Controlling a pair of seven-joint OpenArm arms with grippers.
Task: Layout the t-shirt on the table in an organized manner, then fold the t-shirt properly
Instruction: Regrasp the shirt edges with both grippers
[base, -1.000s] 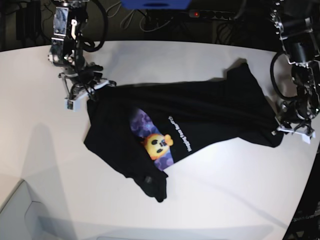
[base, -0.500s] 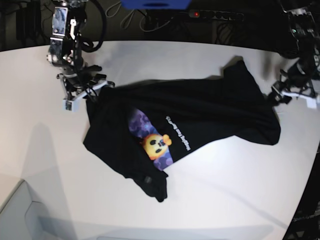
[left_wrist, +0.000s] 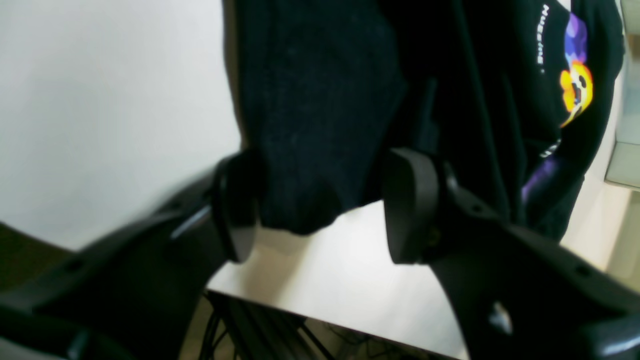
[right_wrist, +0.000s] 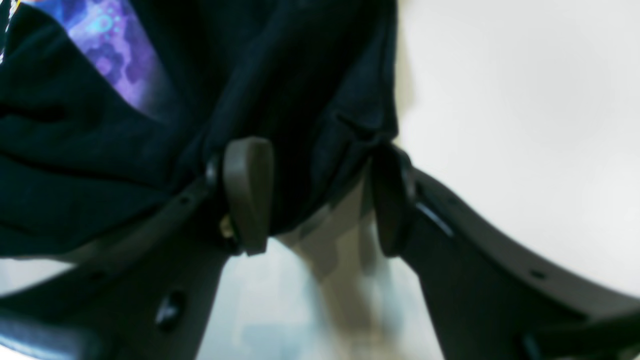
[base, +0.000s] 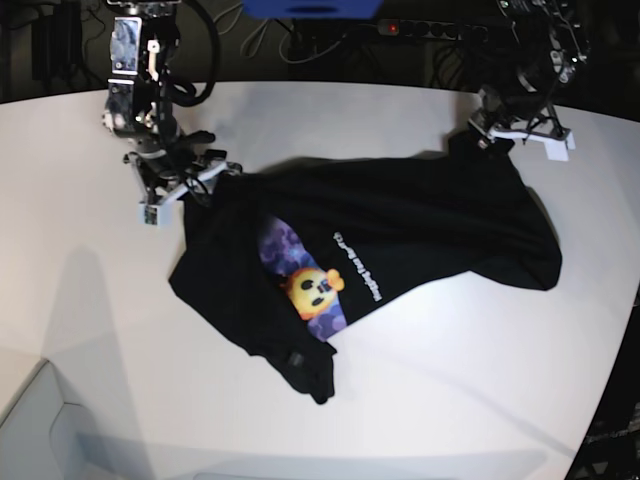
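Both pincers stand released: right gripper (right_wrist: 320, 200) straddles a corner of the t-shirt (base: 380, 250) without clamping; left gripper (left_wrist: 320, 205) likewise; the shirt lies crumpled on the table (base: 300, 110), print upward.

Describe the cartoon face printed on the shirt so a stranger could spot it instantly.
Start at the large white table, where a crumpled black cotton t-shirt lies. Near its lower-left folds is a purple patch beside a line of white lettering. The yellow-orange cartoon face on it is the shirt's only warm colour.
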